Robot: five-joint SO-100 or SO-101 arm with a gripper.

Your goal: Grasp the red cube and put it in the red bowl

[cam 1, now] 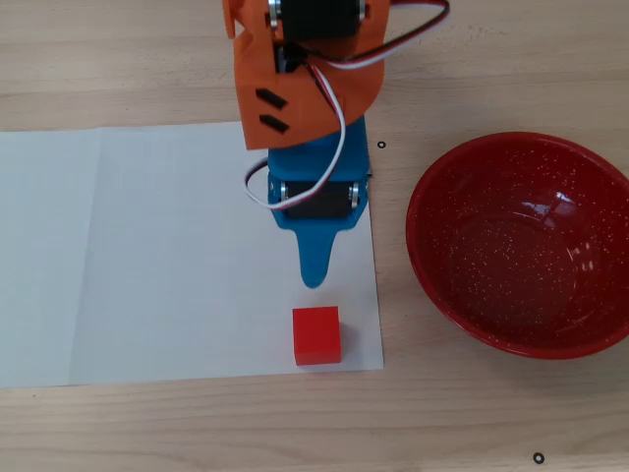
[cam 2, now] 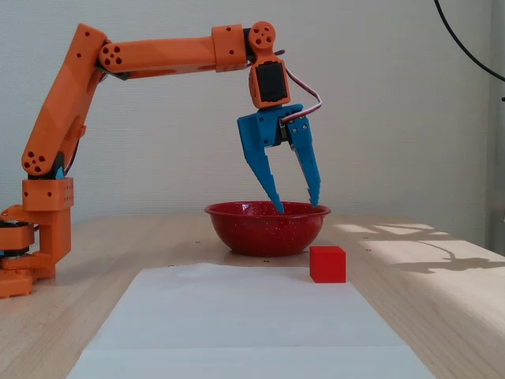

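Observation:
The red cube (cam 1: 316,335) sits on a white paper sheet near its front right corner in the overhead view. In the fixed view the cube (cam 2: 327,264) stands just in front of the red bowl (cam 2: 267,230). The speckled red bowl (cam 1: 491,285) stands empty on the wood at the right of the overhead view. My blue gripper (cam 2: 298,207) hangs open and empty, fingers pointing down, above the table and a little left of the cube in the fixed view. In the overhead view the gripper (cam 1: 314,264) ends just short of the cube.
The white paper sheet (cam 1: 177,256) covers the left and middle of the wooden table. The orange arm base (cam 2: 39,237) stands at the far left of the fixed view. Black cables hang at the upper right of that view.

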